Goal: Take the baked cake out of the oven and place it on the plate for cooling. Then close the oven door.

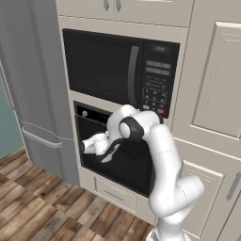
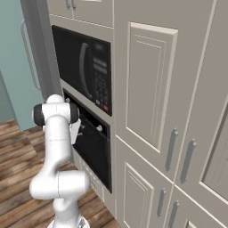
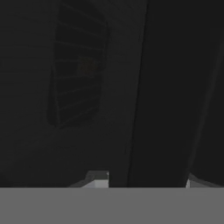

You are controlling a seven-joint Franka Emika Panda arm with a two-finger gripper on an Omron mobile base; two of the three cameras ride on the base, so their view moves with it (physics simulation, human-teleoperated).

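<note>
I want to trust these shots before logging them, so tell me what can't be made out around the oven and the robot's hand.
- Gripper, left base view: fingertips lost against the black oven door; what they close on is unclear.
- Oven interior, right base view: hidden behind the shut door, the arm covers part.
- Cake and plate: cannot be made out.
- Hand view: very dark; faint rack lines, a dark bar across them.

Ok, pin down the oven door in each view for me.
Left base view: oven door, lower centre, under the microwave.
Right base view: oven door, left of centre, under the microwave.
Hand view: dark glass window, upper left.
Shared landmark: the microwave.
</note>
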